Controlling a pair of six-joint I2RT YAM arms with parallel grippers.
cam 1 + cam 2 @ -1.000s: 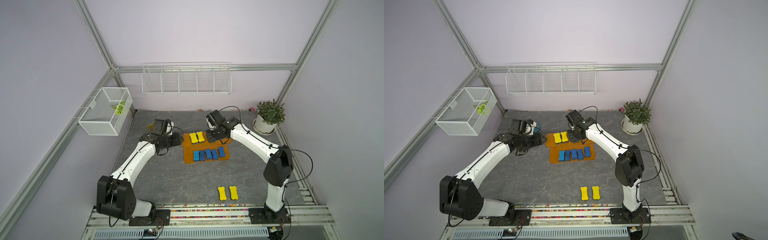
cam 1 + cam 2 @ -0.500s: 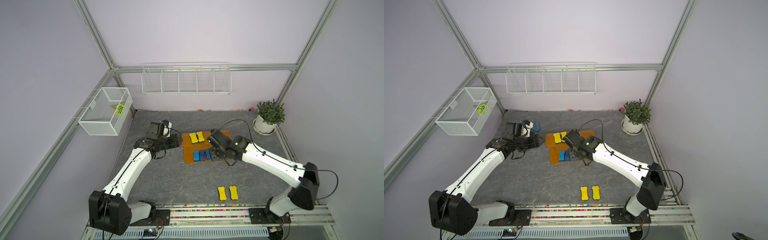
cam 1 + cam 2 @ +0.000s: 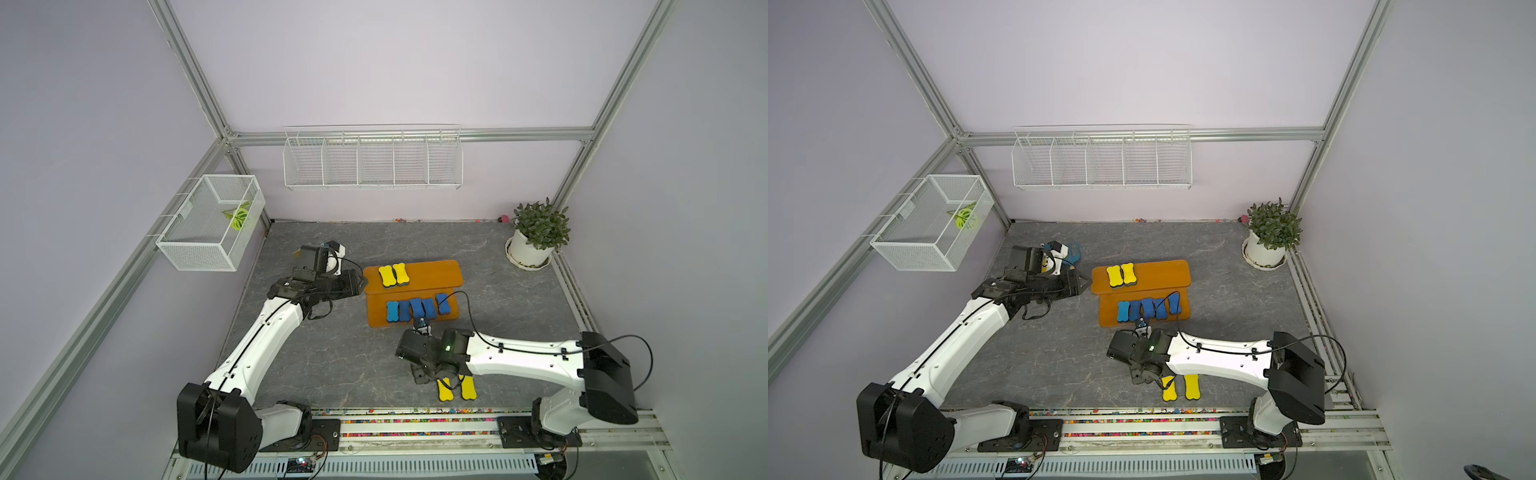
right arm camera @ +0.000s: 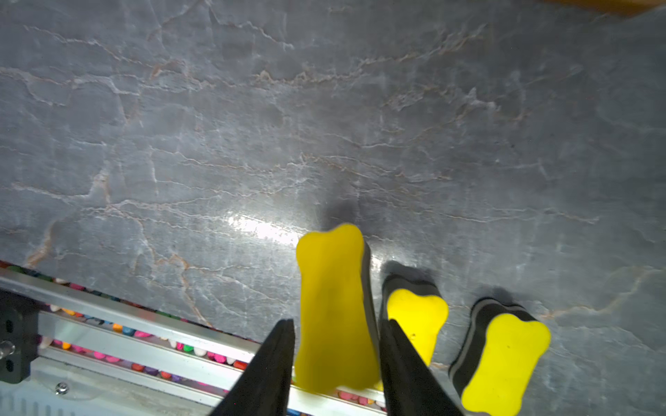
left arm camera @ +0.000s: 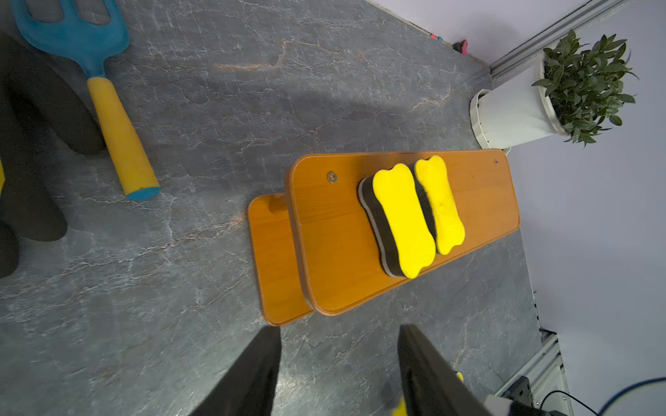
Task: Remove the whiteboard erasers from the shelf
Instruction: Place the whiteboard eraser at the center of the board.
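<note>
The orange-brown shelf stands mid-table. Two yellow whiteboard erasers lie side by side on its upper board, and several blue ones sit in a row on the lower board. Two more yellow erasers lie on the table by the front rail. My right gripper is just beside them, shut on a third yellow eraser; the wrist hides that eraser in both top views. My left gripper stands open and empty off the shelf's left end.
A blue garden fork with a yellow handle and dark rounded shapes lie left of the shelf. A potted plant is at the back right. A wire rack and a wire basket hang on the walls. A metal rail edges the front.
My right arm has swung from the shelf's upper board to the front of the table, beside the two yellow erasers lying there. The left gripper has drawn back slightly from the shelf.
</note>
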